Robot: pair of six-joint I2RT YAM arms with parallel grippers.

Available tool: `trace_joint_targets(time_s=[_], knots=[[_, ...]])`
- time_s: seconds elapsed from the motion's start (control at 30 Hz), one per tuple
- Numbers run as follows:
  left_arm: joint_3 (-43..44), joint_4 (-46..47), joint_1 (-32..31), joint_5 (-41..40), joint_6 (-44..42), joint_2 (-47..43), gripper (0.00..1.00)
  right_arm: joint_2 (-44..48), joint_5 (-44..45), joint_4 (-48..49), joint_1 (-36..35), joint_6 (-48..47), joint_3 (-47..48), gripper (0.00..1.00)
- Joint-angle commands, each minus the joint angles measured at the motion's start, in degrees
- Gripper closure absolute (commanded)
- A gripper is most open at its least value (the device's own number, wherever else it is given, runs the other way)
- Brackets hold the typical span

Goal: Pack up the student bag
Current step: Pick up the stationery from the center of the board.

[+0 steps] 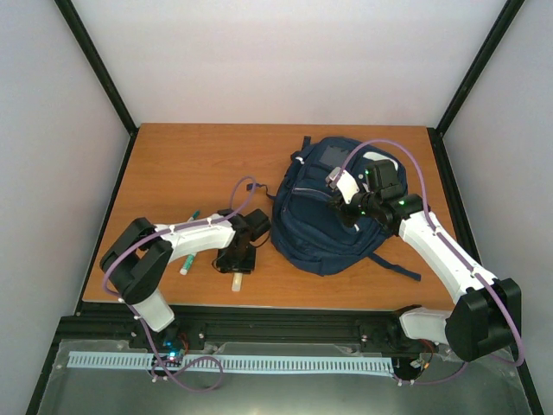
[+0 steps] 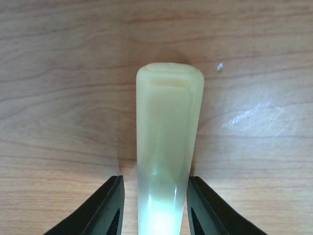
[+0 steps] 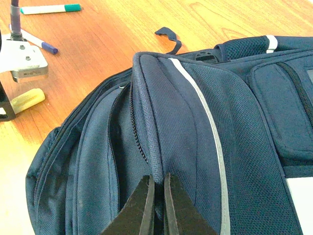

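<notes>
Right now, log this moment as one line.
left fingers: straddling pale yellow stick on table, grip unclear | right fingers: shut on student bag seam | green-capped marker: loose on table

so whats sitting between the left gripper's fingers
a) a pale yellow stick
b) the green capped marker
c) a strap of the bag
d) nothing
a: the left wrist view shows the pale yellow stick lying on the table between the fingers of the left gripper, while the right gripper pinches a seam of the student bag.
</notes>
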State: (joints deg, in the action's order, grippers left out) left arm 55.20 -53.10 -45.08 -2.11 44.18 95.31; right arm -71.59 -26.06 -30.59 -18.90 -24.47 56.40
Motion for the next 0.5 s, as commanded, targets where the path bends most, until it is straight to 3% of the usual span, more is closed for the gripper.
trace_joint_targets(time_s=[0.0, 0.23, 0.4, 0.47], knots=[[-0.28, -1.91, -0.57, 1.44, -1.95, -2.09, 0.64, 0.75, -1.7, 2.0, 0.46, -0.71, -0.15, 0.97], [-1.31, -0.61, -0.62, 3.06, -3.19, -0.26, 0.71, 0.83, -1.79, 1.95, 0.44, -0.71, -0.15, 0.97], [-0.77, -0.8, -0.62, 3.76, -4.1, 0.88, 0.89, 1.02, -1.77, 1.95, 0.45, -0.74, -0.17, 0.97], [-0.2, -1.44, -0.62, 3.78, -4.06, -0.09, 0.91, 1.02, -1.79, 2.02, 0.45, -0.75, -0.16, 0.97]])
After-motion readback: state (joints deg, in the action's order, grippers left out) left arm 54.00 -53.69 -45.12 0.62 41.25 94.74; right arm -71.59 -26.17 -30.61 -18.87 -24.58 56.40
